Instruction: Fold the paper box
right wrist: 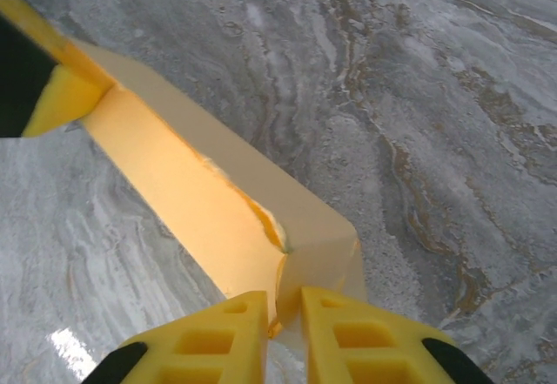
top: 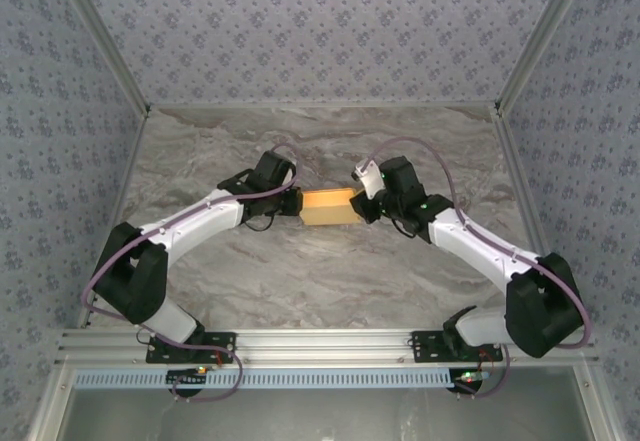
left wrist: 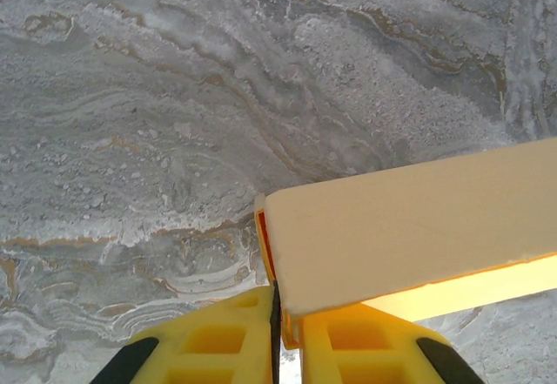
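Observation:
The paper box [top: 328, 206] is a tan-yellow folded cardboard box held above the marble table between both arms. My left gripper [top: 290, 201] is shut on its left end. In the left wrist view the yellow fingers [left wrist: 222, 340] pinch a thin edge of the paper box [left wrist: 409, 227] between them. My right gripper [top: 365, 204] is shut on the right end. In the right wrist view the paper box [right wrist: 261, 210] runs away to the upper left, its end flap clamped between the yellow fingers [right wrist: 357, 336]. My left gripper's fingertip [right wrist: 52, 97] shows at the box's far end.
The grey marble table [top: 320, 271] spreads around the arms. Patterned walls [top: 60, 111] stand at the left, right and back. A metal rail [top: 330, 341] with the arm bases lies at the near edge.

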